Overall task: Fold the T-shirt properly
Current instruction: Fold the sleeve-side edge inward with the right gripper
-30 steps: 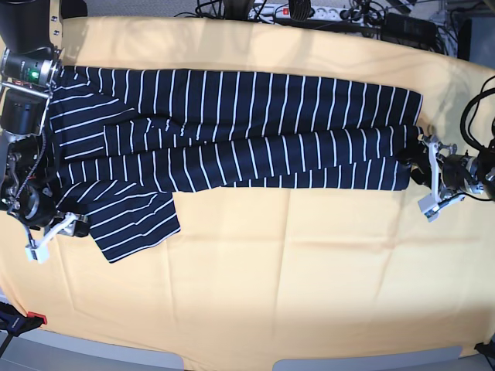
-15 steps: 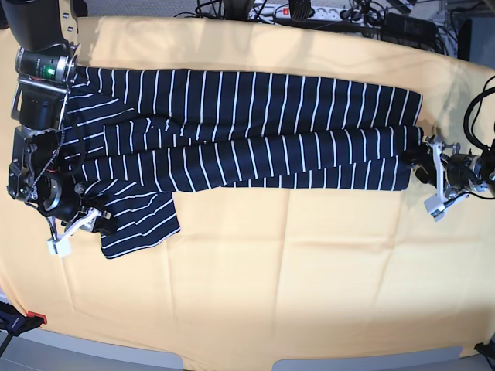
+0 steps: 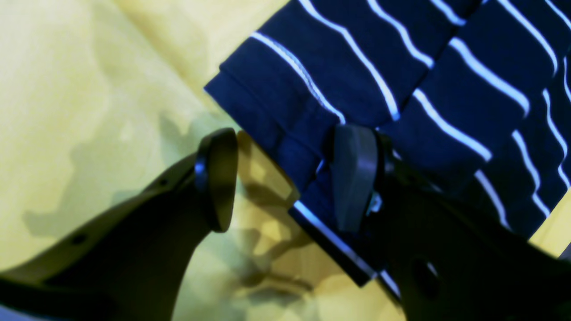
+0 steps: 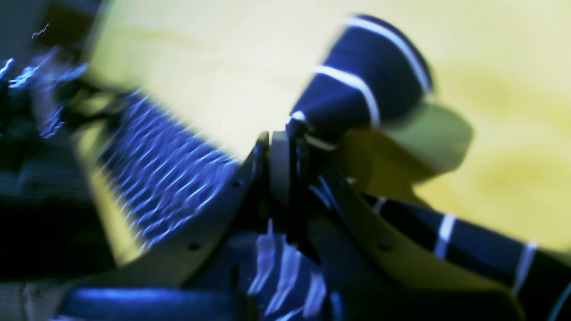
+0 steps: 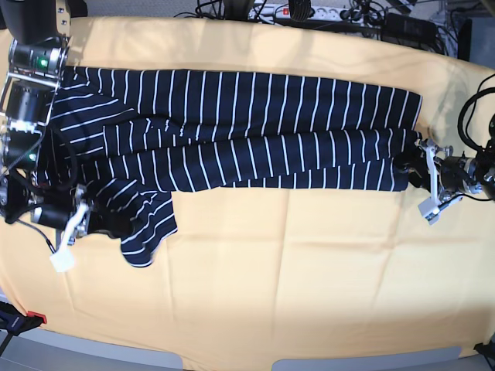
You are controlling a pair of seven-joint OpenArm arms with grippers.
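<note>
The lower half of the base view is taken up by bare yellow cloth (image 5: 294,278). The upper band is blocked by the T-shirt (image 5: 247,127), with cables (image 5: 340,15) crowded along the top edge.

T-shirt (image 5: 247,131): I see it lying lengthwise across the far half of the table (image 5: 294,286).
Right pincer (image 5: 73,232): at its left sleeve.
Left pincer (image 5: 430,182): at its right hem.
</note>
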